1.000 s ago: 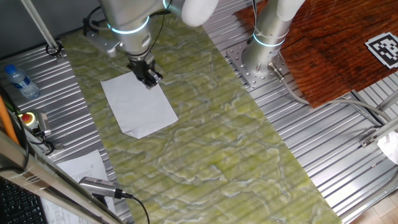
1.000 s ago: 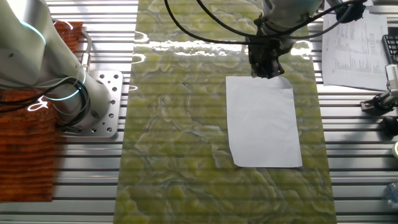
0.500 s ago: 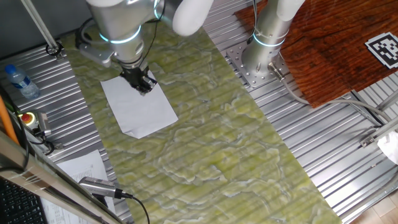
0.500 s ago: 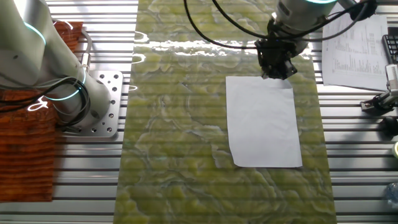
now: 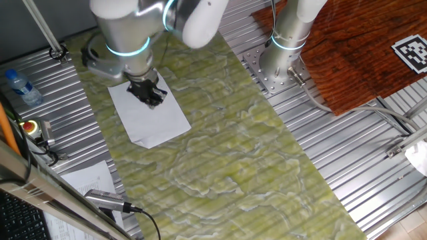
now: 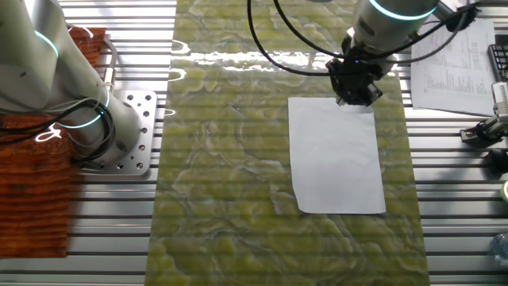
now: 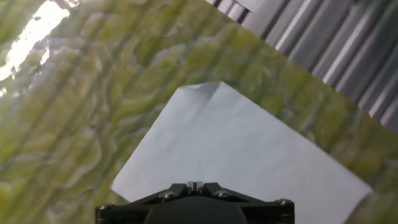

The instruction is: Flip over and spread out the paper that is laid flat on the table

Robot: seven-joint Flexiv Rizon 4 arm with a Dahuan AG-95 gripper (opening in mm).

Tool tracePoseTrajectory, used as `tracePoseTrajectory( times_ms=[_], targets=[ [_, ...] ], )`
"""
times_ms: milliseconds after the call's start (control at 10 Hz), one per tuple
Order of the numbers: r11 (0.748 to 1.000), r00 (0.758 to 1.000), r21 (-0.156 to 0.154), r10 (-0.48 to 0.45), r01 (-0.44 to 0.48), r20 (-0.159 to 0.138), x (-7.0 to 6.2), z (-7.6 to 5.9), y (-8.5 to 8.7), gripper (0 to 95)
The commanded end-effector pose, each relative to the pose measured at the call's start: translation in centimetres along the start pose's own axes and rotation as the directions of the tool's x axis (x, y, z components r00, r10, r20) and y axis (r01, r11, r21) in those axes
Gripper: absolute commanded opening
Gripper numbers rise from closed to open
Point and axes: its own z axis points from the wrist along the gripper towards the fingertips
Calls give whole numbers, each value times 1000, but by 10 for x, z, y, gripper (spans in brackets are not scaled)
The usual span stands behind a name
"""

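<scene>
While the paper lies flat, the tool hovers above its edge, seemingly closed, gripping nothing.

Claw fingertips cut off below

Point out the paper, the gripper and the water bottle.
paper (image 6: 337, 159), the other fixed view, middle of the sheet
gripper (image 5: 151, 100), one fixed view, between the fingertips
water bottle (image 5: 20, 87), one fixed view, its body

Pincer over paper top edge.
</scene>
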Motion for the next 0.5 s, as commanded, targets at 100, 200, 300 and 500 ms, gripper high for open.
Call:
tracePoseTrajectory(
  times_ms=[100, 200, 300, 500],
  targets=[
    [997, 997, 5, -74, 74, 7, -11, 14, 13, 0],
    [989, 989, 5, -148, 148, 5, -18, 14, 19, 0],
    [984, 984, 4, -180, 180, 1, -24, 15, 23, 0],
    [969, 969, -6, -247, 247, -3, -39, 23, 21, 0]
  ],
)
